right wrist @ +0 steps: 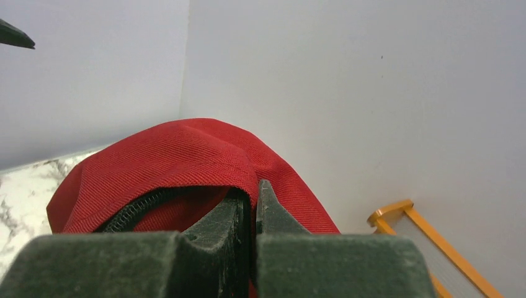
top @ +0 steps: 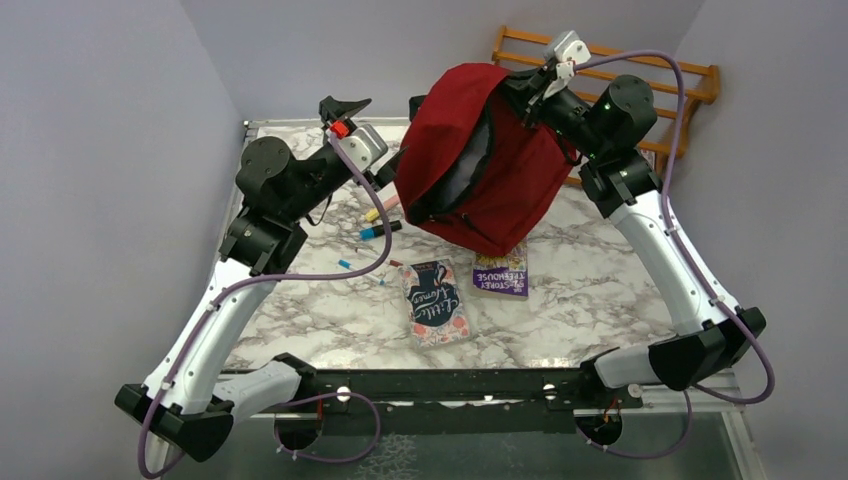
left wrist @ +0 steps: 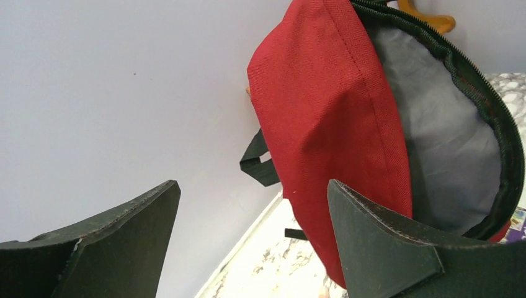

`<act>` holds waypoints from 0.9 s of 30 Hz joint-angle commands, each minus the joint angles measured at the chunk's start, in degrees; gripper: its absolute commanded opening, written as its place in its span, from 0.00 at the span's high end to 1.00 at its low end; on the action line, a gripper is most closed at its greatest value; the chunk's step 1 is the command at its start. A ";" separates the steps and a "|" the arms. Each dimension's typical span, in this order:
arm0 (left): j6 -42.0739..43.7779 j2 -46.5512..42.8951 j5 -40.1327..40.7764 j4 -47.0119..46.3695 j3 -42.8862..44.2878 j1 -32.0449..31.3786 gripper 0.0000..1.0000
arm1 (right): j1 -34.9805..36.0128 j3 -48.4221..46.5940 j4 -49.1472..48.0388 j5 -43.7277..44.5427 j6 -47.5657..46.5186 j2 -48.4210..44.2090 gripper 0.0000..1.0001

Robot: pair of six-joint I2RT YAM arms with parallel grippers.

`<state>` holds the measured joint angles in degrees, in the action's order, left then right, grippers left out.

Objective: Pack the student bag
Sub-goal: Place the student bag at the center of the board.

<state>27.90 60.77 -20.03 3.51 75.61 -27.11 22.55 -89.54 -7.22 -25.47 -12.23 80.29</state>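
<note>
Marble-patterned tabletop [top: 600,300] carries a floral-covered paperback book [top: 436,300], a purple paperback book [top: 501,272] and scattered coloured markers [top: 381,229], all outside the bag. Packing is judged barely begun.

The large dark-red fabric backpack [top: 500,170] hangs at upper centre of the top view. Its mouth is unzipped, grey lining shows, and no contents are visible.

Right arm reaches high at upper right. The right tool [right wrist: 254,205] is pinched tight on the red rim fabric beside the zipper.

Left arm is bent at upper left. The left tool [left wrist: 253,186] is spread wide, holding nothing, just beside the bag's mouth.

left pincer [left wrist: 253,182] gaping | student bag [left wrist: 329,124] unzipped, grey inside | contact unclear
</note>
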 commanded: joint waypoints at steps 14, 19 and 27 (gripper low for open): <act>-12.48 0.38 -8.11 -3.33 -8.16 -1.68 0.10 | 0.03 8.43 8.68 -2.92 -0.51 -5.70 0.99; -9.40 2.14 -1.83 -3.28 -9.20 -2.43 0.08 | 0.04 10.50 6.08 -7.16 1.71 -5.91 0.99; -3.88 5.18 1.30 -7.01 -10.74 -5.90 0.04 | 0.04 10.80 6.00 -8.81 3.37 -5.68 0.99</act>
<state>20.10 64.60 -22.17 0.19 65.98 -30.96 22.52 -78.78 2.72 -30.94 -10.90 75.79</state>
